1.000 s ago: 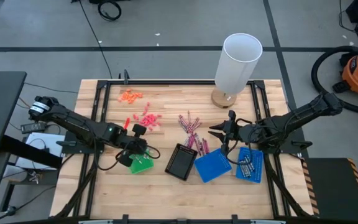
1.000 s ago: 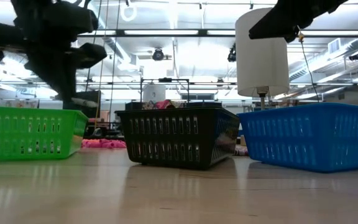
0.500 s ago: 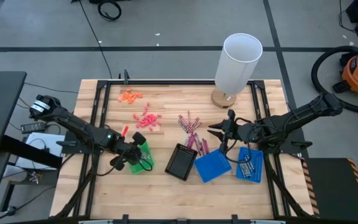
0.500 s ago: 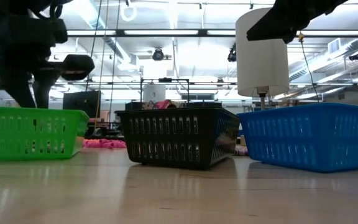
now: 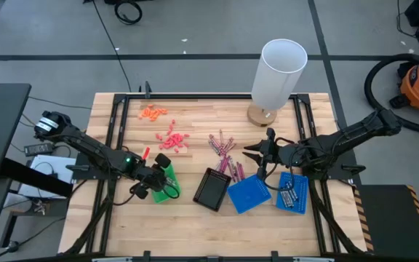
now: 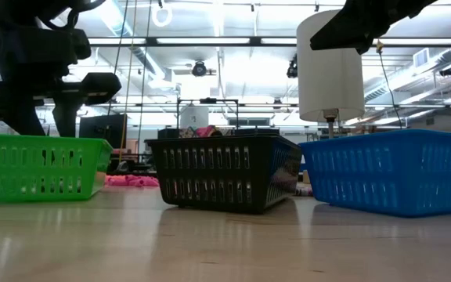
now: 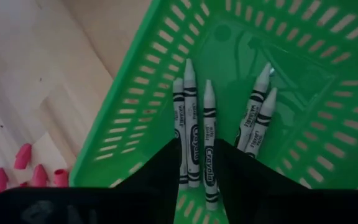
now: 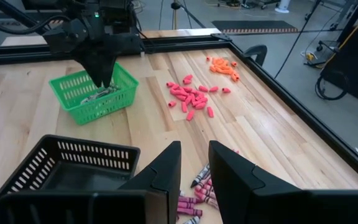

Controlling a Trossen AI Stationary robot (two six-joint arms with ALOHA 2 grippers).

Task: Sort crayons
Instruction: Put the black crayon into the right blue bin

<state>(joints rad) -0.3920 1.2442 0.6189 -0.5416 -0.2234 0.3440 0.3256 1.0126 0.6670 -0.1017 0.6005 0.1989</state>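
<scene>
Several grey-white crayons [image 7: 191,118] lie flat on the floor of the green tray [image 5: 166,191]. My left gripper [image 7: 197,149] hangs open just above them, pointing steeply down into the tray [image 6: 37,164]; the middle crayon [image 7: 209,149] shows in the gap between its fingers. A loose heap of pink and grey crayons [image 5: 224,154] lies on the table beyond the black tray [image 5: 212,189]. My right gripper [image 5: 254,161] hovers open beside that heap [image 8: 197,196], holding nothing. More grey crayons [image 5: 291,193] lie in the right-hand blue tray.
A second blue tray [image 5: 247,195] stands between the black tray and the right-hand one. Coral-red bits [image 5: 172,140] and orange bits [image 5: 151,111] lie scattered at the far left. A tall white cylinder on a round base [image 5: 275,73] stands at the far edge.
My left gripper has gone down and toward the table's left and near edges, into the green tray. It has rolled a little. In the low view its fingers now stand wider apart. My right arm has kept still.
</scene>
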